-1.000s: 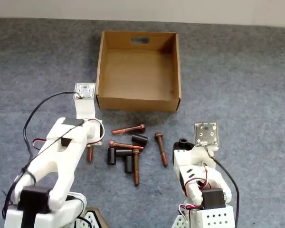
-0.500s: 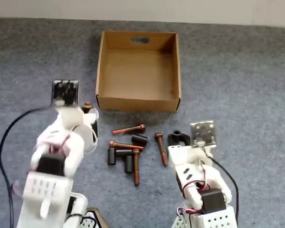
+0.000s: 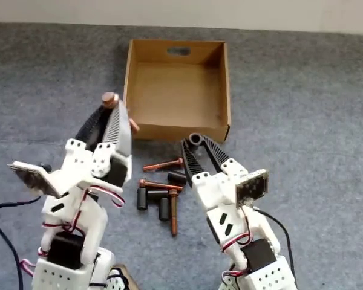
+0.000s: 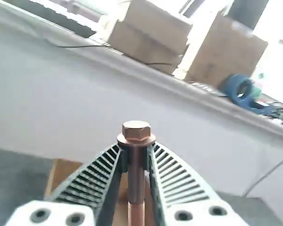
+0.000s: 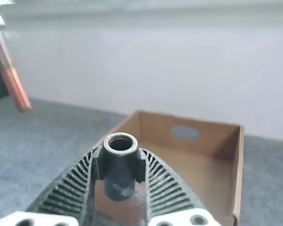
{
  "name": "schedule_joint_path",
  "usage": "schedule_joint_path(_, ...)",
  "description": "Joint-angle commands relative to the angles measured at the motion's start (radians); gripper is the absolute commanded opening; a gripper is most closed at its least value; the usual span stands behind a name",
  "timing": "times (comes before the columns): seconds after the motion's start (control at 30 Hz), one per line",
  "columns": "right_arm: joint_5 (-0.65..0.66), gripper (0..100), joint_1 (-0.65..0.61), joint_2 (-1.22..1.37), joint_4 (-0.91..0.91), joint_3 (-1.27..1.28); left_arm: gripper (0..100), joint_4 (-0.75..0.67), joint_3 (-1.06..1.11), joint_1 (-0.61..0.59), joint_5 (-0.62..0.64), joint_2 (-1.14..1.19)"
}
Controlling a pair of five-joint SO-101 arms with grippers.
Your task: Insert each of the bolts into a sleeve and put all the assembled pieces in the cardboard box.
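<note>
No lettering, number, label or sign is showing legibly anywhere. The cardboard box (image 3: pixel 176 131) is presenting plain brown walls, and the bolt (image 4: pixel 136 141) and the sleeve (image 5: pixel 119 165) are carrying no mark that can be made out. In the left wrist view, the cartons (image 4: pixel 151 28) in the room behind are appearing too blurred for any print on them to be read.

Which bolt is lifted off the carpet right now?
The bolt clamped in the left jaws, head poking past their tips, raised near the cardboard box. The other bolts in view lie flat on the carpet.
</note>
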Motion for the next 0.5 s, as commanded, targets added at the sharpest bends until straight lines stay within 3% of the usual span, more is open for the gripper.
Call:
schedule_joint_path(0.0, 0.011, 0.5, -0.007, -0.007, -0.048, 0.039, 1, -0.089, -0.012, 0.11, 0.005, 0.042)
schedule_joint_path(0.27, 0.011, 0.5, -0.007, -0.007, -0.041, 0.045, 1, -0.152, -0.321, 0.222, 0.005, 0.38)
schedule_joint_path(0.47, 0.011, 0.5, -0.007, -0.007, -0.039, 0.065, 1, -0.069, -0.519, 0.309, 0.005, 0.596)
